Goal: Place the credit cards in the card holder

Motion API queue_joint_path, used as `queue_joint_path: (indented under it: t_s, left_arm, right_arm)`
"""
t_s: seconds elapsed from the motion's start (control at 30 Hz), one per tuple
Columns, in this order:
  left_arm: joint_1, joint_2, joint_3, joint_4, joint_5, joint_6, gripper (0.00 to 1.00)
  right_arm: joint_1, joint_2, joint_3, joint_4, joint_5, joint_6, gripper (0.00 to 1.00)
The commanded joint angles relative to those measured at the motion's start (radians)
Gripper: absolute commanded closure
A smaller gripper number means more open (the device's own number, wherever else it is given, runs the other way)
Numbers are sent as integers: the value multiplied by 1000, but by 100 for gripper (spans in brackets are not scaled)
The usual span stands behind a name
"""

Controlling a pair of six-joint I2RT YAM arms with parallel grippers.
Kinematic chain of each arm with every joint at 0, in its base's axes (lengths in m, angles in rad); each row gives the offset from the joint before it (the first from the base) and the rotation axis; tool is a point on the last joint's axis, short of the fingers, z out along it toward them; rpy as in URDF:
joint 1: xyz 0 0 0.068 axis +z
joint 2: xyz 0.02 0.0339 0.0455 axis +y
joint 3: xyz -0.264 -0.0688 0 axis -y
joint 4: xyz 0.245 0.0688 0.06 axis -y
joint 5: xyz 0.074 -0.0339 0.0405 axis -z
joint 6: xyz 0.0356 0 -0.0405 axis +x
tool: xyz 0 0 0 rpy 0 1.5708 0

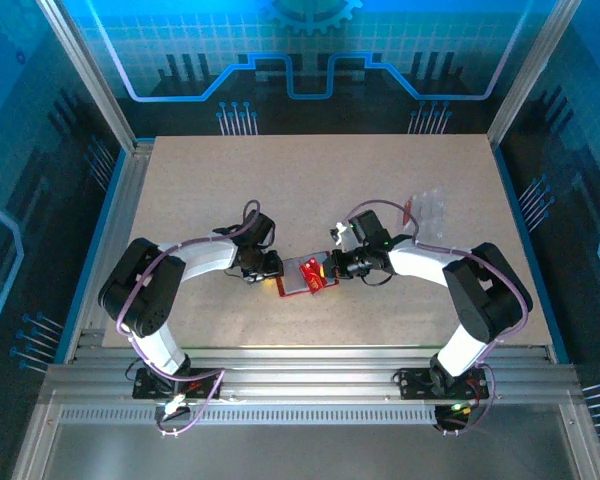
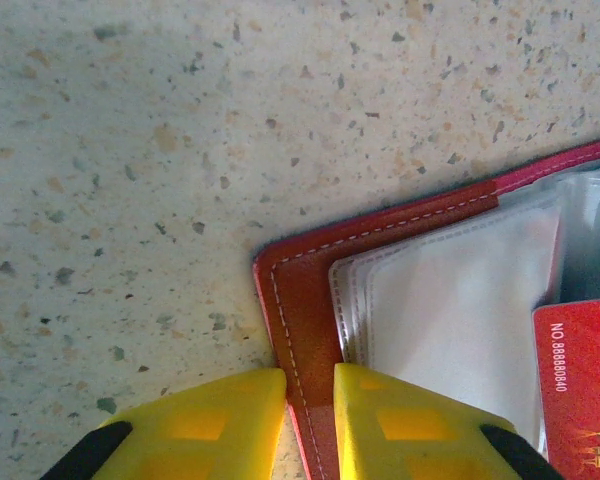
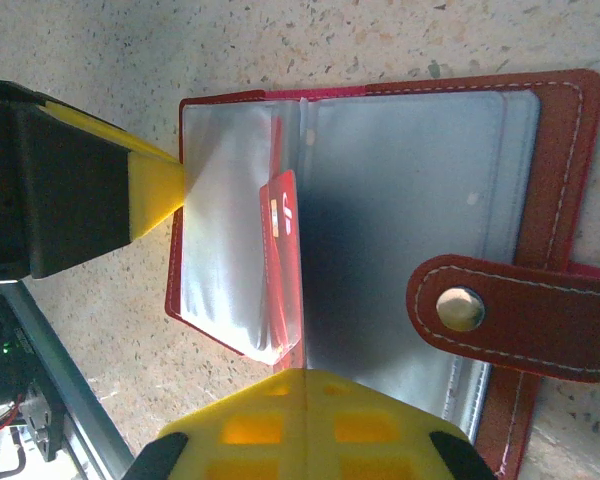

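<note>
The wallet lay open on the table between the two arms, with its clear sleeves facing up and its clasp tab folded across the right-hand cover. The right gripper had its fingers pressed together, and they appeared to be pinching the near end of the red card. The card stood almost on edge and ran straight out from the fingertips. Its long axis lay along the wallet's fold, and its far end sat among the loose sleeves just left of that fold. Whether that end had entered a pocket or only rested between two leaves could not be told. The left gripper was at the opposite side. Its fingers were slightly apart with the wallet's stitched border between them, not yet clamping it. The right arm was the nearer one to the card, which it already held. The coming push would probably run along the card's length, away from the right fingers and parallel to the fold. The main risk looked to be the card riding over a sleeve's lip instead of slipping under it.
</note>
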Motion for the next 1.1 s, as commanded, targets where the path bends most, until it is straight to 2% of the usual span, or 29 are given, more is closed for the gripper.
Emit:
queue_joint_path:
  t_s: [0.0, 1.07]
  left_arm:
    - [-7, 58, -28, 32, 18, -2, 77]
    - [-6, 62, -28, 35, 23, -8, 77]
  right_arm:
    - [-10, -9, 10, -30, 6, -16, 100]
    - [-25, -37, -21, -33, 11, -14, 100]
